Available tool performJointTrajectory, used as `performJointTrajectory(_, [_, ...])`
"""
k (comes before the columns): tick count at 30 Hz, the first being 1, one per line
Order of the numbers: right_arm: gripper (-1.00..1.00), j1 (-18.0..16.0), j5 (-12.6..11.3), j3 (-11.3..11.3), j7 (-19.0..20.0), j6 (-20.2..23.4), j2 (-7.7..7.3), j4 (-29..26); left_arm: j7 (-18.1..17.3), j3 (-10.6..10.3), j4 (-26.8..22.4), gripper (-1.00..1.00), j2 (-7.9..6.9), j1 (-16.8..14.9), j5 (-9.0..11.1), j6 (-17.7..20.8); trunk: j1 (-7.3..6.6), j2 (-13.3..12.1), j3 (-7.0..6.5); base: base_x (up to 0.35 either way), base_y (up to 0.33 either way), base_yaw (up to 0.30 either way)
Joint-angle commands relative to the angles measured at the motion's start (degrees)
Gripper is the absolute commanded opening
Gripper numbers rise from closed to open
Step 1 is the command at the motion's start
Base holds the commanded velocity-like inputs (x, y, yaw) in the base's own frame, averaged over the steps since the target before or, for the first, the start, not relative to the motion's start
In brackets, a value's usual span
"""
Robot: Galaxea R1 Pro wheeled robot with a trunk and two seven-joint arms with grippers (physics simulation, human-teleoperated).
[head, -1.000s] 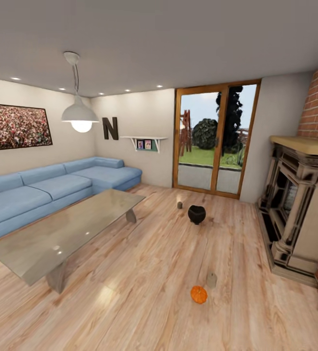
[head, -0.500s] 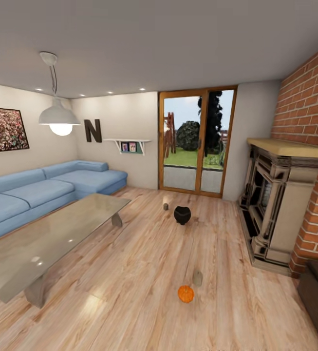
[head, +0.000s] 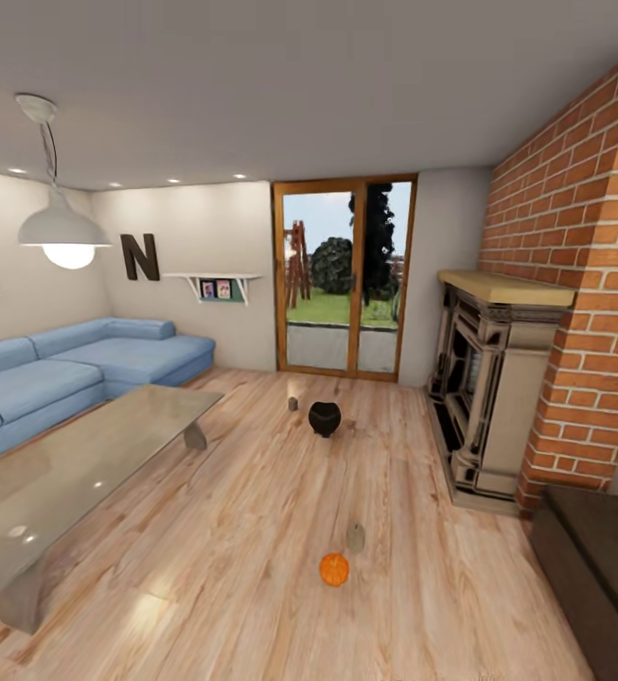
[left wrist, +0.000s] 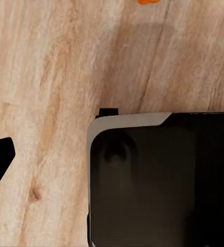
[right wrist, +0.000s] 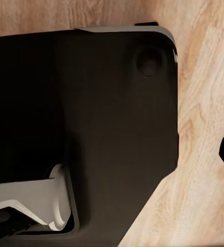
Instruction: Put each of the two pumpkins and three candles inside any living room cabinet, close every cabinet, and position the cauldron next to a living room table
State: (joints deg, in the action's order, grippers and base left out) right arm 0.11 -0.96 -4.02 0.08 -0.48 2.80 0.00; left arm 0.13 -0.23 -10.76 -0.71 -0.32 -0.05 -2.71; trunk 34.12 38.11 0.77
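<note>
Where visible: one pumpkin (head: 334, 568), two candles (head: 356, 538).

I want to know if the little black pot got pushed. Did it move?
No. The cauldron sits in the same spot by the small candle, in front of the glass doors. The whole picture slid left because the camera turned.

Both wrist cameras point straight down. Each shows a dark, glossy robot body panel with a pale rounded edge: left wrist view (left wrist: 158, 180), right wrist view (right wrist: 86, 128). A black part protrudes at each frame edge; jaw state is indeterminate.
</note>
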Motion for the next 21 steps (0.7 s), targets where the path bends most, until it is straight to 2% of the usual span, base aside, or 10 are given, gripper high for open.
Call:
performJointTrajectory(1, [1.0, -0.02, -0.1, -0.38, 0.01, -0.05, 0.02, 0.0, 0.02, -0.03, 0.04, 1.0, 0.0, -0.03, -0.02, -0.19, -0.21, -0.35, -0.13, 0.0, 0.0, -0.242])
performJointTrajectory(19, [1.0, -0.02, -0.1, -0.46, 0.03, -0.05, -0.16, 0.0, -0.44, 0.33, 0.05, 1.0, 0.42, -0.03, 0.09, 0.21, -4.16, -7.57, -3.76, 0.0, 0.0, -0.243])
performJointTrajectory(21, [1.0, -0.02, -0.1, -0.46, 0.02, -0.05, -0.16, 0.0, -0.45, 0.32, 0.11, 1.0, 0.4, -0.03, 0.08, 0.23, -4.16, -7.57, -3.8, 0.0, 0.0, -0.245])
